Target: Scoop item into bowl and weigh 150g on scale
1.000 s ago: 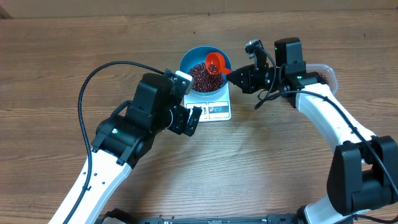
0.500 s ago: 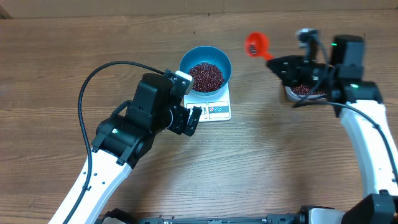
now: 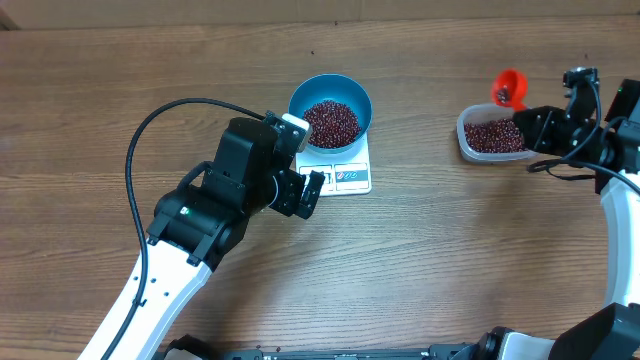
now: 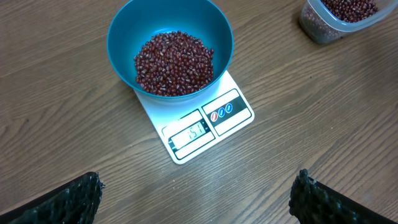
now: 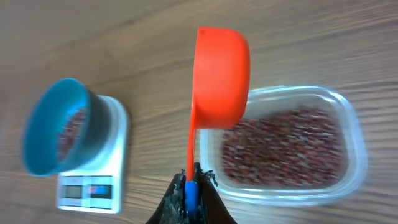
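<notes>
Jaws of the left gripper: released, spread wide, the two dark ribbed fingertips standing at either lower corner of the left wrist view with nothing between them but bare wooden table. Directly ahead of these jaws: white scale, its display lit and turned toward them, digits too small to read with certainty. Ahead again, seated on the scale: blue bowl, upright, holding a mound of dark red beans that covers its floor. Far ahead and to the right of these jaws: corner of a clear plastic tub with more beans in it, well apart from the scale. Jaws of the right gripper: clenched on the end of the thin handle of an orange scoop. The scoop's cup reaches straight ahead of them, held in the air over the tub's edge. Below and to the right ahead of these jaws: the tub, rim at, a layer of beans across its bottom. Ahead and well to the left of them: bowl on scale, blurred.
</notes>
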Controlling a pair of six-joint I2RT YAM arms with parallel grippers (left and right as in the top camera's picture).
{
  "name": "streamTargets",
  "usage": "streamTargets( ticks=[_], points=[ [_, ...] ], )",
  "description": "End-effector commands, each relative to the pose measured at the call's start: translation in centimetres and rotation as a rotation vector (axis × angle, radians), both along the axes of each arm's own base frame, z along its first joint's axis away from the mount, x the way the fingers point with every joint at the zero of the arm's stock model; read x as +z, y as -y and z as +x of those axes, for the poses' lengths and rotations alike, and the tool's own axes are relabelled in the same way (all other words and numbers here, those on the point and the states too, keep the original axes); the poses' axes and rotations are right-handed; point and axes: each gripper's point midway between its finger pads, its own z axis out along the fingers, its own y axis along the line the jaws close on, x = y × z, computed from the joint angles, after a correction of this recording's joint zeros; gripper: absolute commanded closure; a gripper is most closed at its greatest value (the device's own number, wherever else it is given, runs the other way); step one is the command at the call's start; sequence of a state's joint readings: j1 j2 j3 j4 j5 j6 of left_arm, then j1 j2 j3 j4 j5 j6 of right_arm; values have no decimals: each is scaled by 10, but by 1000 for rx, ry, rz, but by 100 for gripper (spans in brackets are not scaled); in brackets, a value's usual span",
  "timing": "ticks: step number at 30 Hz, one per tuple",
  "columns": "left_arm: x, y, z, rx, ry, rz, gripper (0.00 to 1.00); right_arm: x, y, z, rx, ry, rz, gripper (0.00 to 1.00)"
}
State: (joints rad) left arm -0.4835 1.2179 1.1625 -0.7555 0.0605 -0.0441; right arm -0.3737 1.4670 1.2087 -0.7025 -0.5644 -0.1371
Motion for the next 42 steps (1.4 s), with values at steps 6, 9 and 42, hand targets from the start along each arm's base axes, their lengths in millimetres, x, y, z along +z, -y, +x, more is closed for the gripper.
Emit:
streamTargets(
  ticks=[6,9,42],
  points=[
    [-5,-1,-1,-16,-7,14,1,-27,27,-23,121,-91,-371,96],
    [-5,-1,-1,-16,-7,14,0,-32,28,-28,116,-125,-396,96],
    [-5,-1,-1,-16,-7,14,0,-12,-50,4,307,51,-368,96]
  ],
)
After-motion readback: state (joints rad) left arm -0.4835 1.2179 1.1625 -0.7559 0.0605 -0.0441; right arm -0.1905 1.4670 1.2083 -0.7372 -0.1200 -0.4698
